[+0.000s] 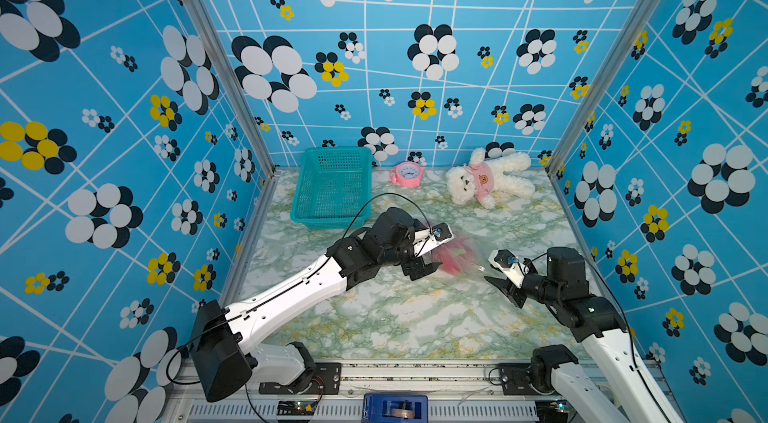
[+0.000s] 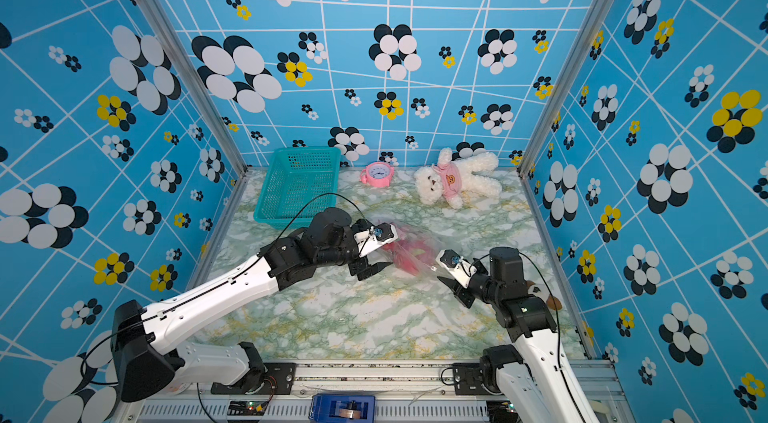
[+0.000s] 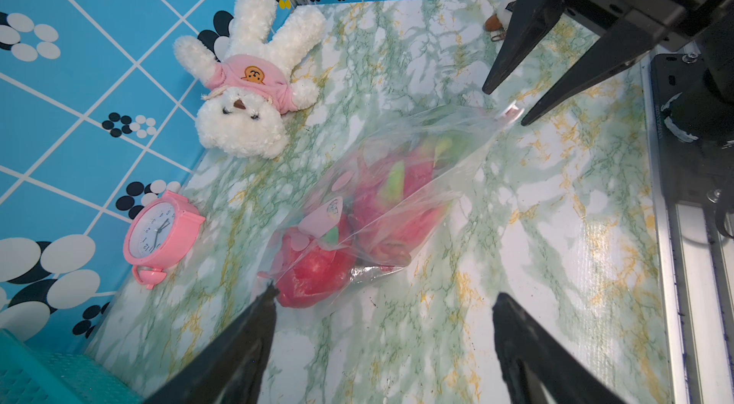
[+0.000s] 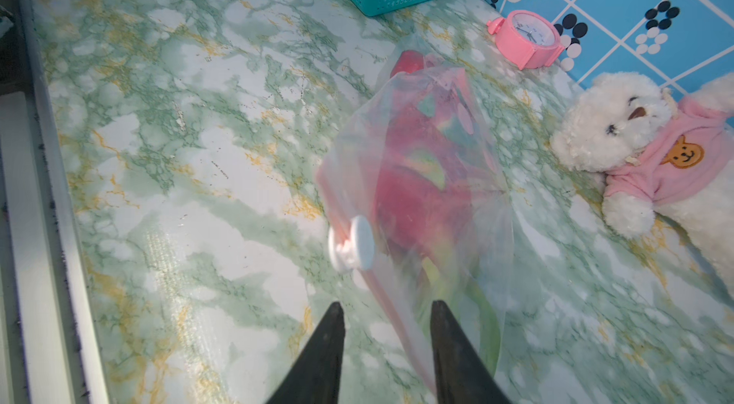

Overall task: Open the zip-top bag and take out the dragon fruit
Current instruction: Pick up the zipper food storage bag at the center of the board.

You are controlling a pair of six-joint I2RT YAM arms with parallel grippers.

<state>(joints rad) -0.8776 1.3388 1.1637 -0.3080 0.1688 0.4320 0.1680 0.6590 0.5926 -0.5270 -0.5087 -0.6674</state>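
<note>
The zip-top bag [image 3: 449, 144] lies on the marbled green tabletop [image 1: 395, 317], a little toward 3 o'clock from its centre. The pink-and-green dragon fruit [image 3: 397, 199] is inside it. In both top views the bag is only a reddish, blurred patch between the arms; the wrist views show its clear film plainly.

The left gripper [image 3: 386, 293] stands at the bag's 9 o'clock with its jaws spread wide. The left wrist view shows one fingertip [image 3: 270, 294] right at the bag's end far from the zip, beside the fruit. Whether it touches I cannot tell. The other finger is over bare table.

The right gripper [image 4: 387, 304] is at the bag's 4 o'clock, jaws part-way apart and not pressed together. The right wrist view shows the pale pink zip strip [image 4: 381, 294] running into that gap, with the round white slider [image 4: 351, 243] just ahead of the tips. The left wrist view shows those tips beside the bag's corner, and the slider too.

Along the back wall, the teal mesh basket [image 1: 332, 188] sits at 11 o'clock, the pink alarm clock [image 1: 407, 173] at 12 and the white plush bear [image 1: 490, 179] at 1. A small brown-and-white object [image 2: 546, 298] near 3 o'clock shows behind the right arm [image 2: 532, 342] in a top view and in the left wrist view, but not in both top views.
</note>
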